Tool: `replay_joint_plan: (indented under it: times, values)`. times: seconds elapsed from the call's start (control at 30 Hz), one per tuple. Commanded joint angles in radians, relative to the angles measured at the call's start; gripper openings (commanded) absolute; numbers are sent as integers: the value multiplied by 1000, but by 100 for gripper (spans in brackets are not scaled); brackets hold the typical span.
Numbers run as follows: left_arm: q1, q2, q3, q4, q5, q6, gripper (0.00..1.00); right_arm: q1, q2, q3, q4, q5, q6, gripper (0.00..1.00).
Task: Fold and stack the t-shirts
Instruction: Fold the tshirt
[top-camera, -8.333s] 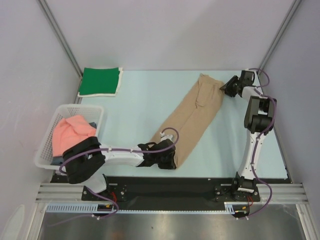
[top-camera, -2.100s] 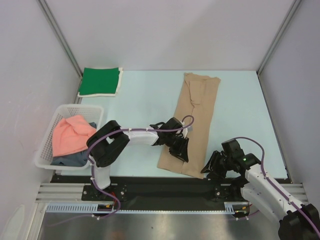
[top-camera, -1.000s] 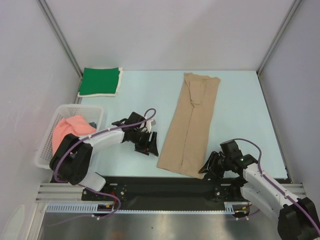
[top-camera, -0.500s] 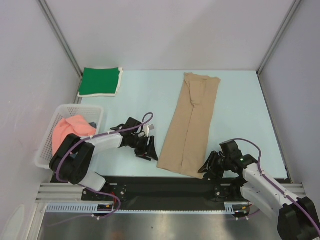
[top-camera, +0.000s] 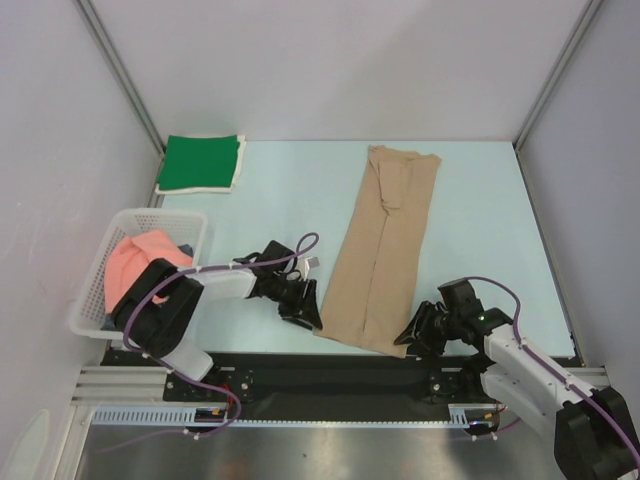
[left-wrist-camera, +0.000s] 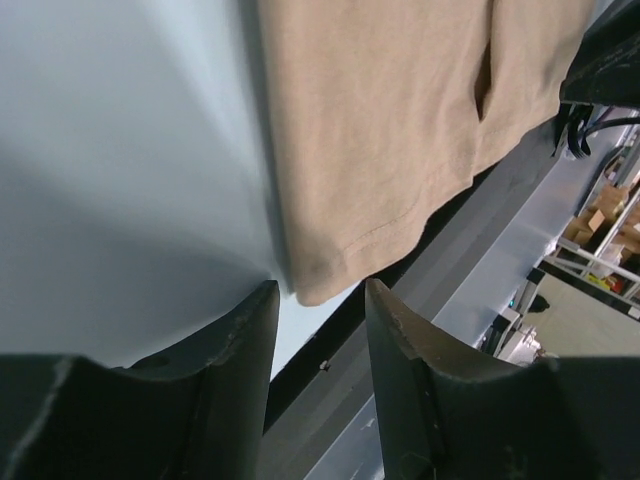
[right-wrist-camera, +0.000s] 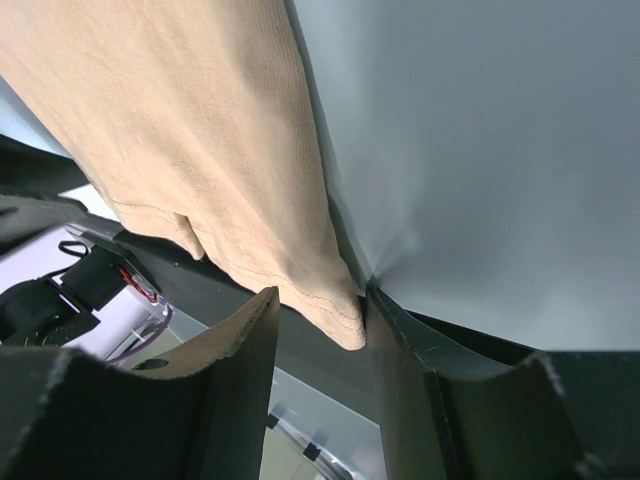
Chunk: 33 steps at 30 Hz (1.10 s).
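tan t-shirt (top-camera: 385, 240) lies folded lengthwise on the table (top-camera: 280, 200), running 12 to 6 o'clock, right of centre. left gripper (top-camera: 308, 312) sits at its 7 o'clock corner, right gripper (top-camera: 408, 338) at its 5 o'clock corner. both jaws stand apart, 1 corner at each gap, unclamped.

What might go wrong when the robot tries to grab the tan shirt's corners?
1. The left gripper has only the corner tip of the tan t-shirt between its jaws, so it may pinch too little and the cloth could slip out.
2. The shirt is folded in layers; the right gripper might catch just one layer, and lifting could undo the fold.
3. The near hem hangs past the table edge, so a dropped corner might slide off.
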<state>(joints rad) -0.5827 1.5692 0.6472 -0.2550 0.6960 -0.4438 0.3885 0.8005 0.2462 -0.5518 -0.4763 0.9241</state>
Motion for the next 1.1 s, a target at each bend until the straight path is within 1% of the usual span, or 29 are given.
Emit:
replay_joint_plan:
  times: [0.0, 0.07, 0.17, 0.3, 0.53, 0.57, 0.6, 0.63, 0.67, 0.73, 0.77, 0.8, 0.83, 0.87, 0.9, 0.97, 1.0, 1.03, 1.07]
  values:
    - [-54, 22, -4, 45, -4, -24, 47, -2, 17, -12, 24, 16, 1, 46]
    - [-55, 25, -15, 63, -10, -44, 47, -2, 25, -15, 33, 15, -1, 46]
    - [-55, 31, -24, 59, -30, -47, 43, 0, 31, -16, 39, 13, -1, 46]
    - [-55, 37, -26, 59, -43, -36, 40, 0, 28, -25, 44, 10, 1, 43]
    - [-55, 61, -14, 45, -64, -29, 26, 6, 25, -42, 58, -4, 18, 37]
    - [-55, 61, -12, 39, -67, -26, 16, 6, 25, -44, 62, -5, 19, 34]
    - [-57, 57, 2, 34, -72, -21, 6, 6, 25, -45, 66, -7, 21, 13]
    - [-55, 46, 11, 31, -73, -19, 0, 6, 23, -35, 64, -4, 22, 0]
    - [-57, 34, 25, 13, -79, -22, 0, 6, 16, -27, 67, 5, 42, 0]
    - [-55, 3, 101, -19, -98, -22, 0, -2, -15, -9, 91, 22, 67, 0]
    - [-55, -1, 136, -61, -102, -22, 0, -28, -23, 16, 102, 24, 85, 0]
    - [-55, 3, 217, -79, -105, -22, 0, -46, -14, 34, 105, 28, 84, 0]
    - [-54, 20, 261, -93, -108, -26, 0, -68, 3, 54, 102, 27, 73, 0]
    - [-51, 35, 346, -108, -110, -29, 0, -118, 49, 109, 90, 31, 32, 0]
    - [-49, 54, 391, -115, -113, -30, 0, -143, 86, 138, 69, 33, 4, 0]
    - [-33, 139, 478, -125, -113, -33, 0, -209, 158, 200, 61, 16, -54, 0]
    - [-25, 173, 567, -127, -110, -39, 0, -283, 205, 258, 61, -13, -112, 0]
    - [-17, 249, 612, -128, -101, -44, 0, -315, 295, 298, 67, -25, -138, 0]
    - [-2, 282, 656, -128, -90, -47, 0, -342, 355, 339, 61, -36, -171, 0]
